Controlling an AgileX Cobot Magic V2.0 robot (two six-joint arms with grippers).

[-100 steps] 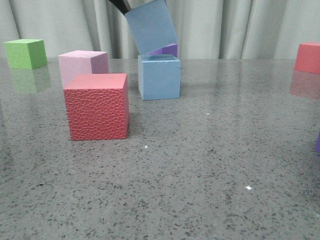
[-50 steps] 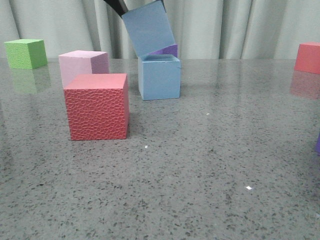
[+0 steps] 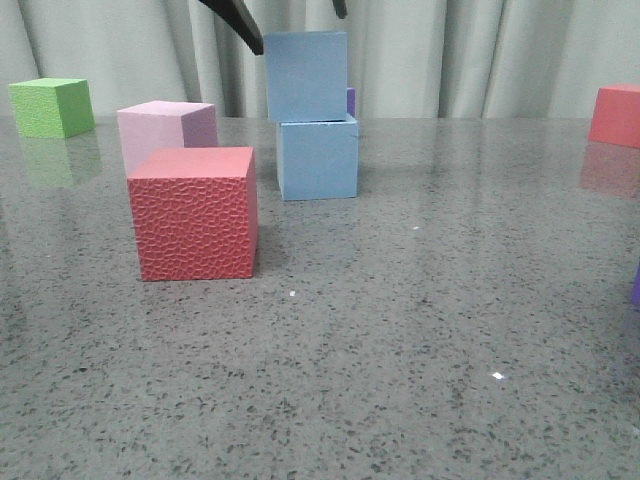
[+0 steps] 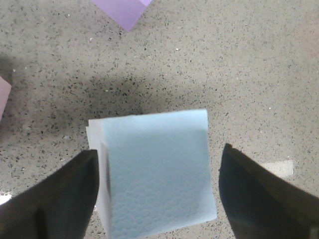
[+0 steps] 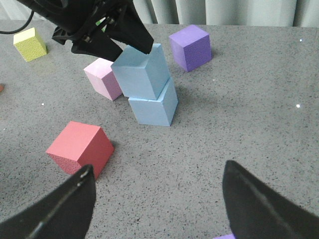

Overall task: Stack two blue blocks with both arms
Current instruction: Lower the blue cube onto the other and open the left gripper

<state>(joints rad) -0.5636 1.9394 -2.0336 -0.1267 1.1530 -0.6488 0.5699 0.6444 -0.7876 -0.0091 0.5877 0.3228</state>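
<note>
Left gripper (image 5: 117, 42) reaching in from above, over the stack near the middle of the table (image 3: 420, 330), fingers pointed down at the upper blue block (image 3: 306, 76). Left fingers (image 4: 55, 199) spread wider than the cube: a clear gap on one side in the left wrist view, the other finger just beside a face, contact there hard to judge, probably none. Nothing gripped. Upper blue block resting on the lower blue block (image 3: 317, 158), sitting upright in the front view, turned slightly and offset toward the left so the edges do not line up. Lower blue block flat on the table, just behind and right of the red cube (image 3: 194, 213), with the pale pink cube (image 3: 165, 130) near on its left and the purple cube (image 5: 190, 47) behind, mostly hidden in the front view. Right gripper (image 5: 154, 204) held back and high, well apart from the stack, looking across the table at it; right fingers (image 5: 62, 206) spread wide, empty. Green cube (image 3: 51, 107) far off at the left edge, another red cube (image 3: 615, 115) at the far right.
</note>
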